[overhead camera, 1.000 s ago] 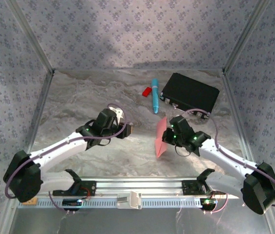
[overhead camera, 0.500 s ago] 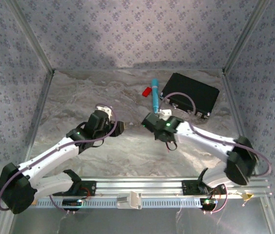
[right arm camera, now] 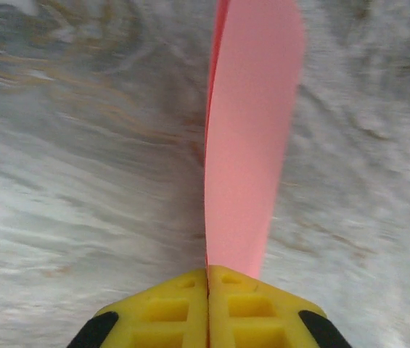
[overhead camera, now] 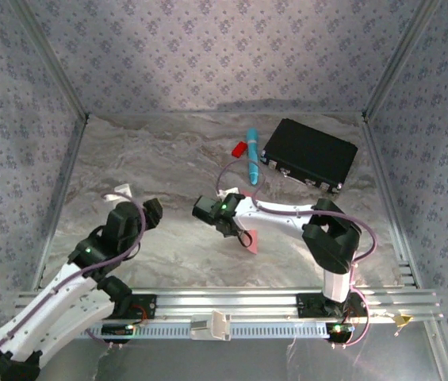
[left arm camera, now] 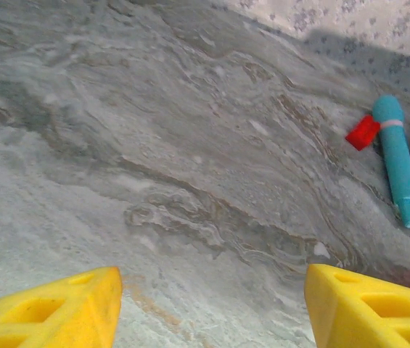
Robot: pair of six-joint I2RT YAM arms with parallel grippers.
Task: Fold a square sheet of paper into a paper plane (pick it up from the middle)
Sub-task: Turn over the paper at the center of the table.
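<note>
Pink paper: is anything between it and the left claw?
No, nothing visible. Bare table lies between the left claw and the paper, which the right claw pinches. The pen and red piece lie farther back.

From where I stand, no writing, label, brand or number can be read on anything here.

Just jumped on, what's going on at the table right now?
The right gripper is shut on the folded pink paper, which sticks out ahead of it. The left gripper hangs open above the bare table, holding nothing. The blue pen, small red piece and black case lie farther back.
</note>
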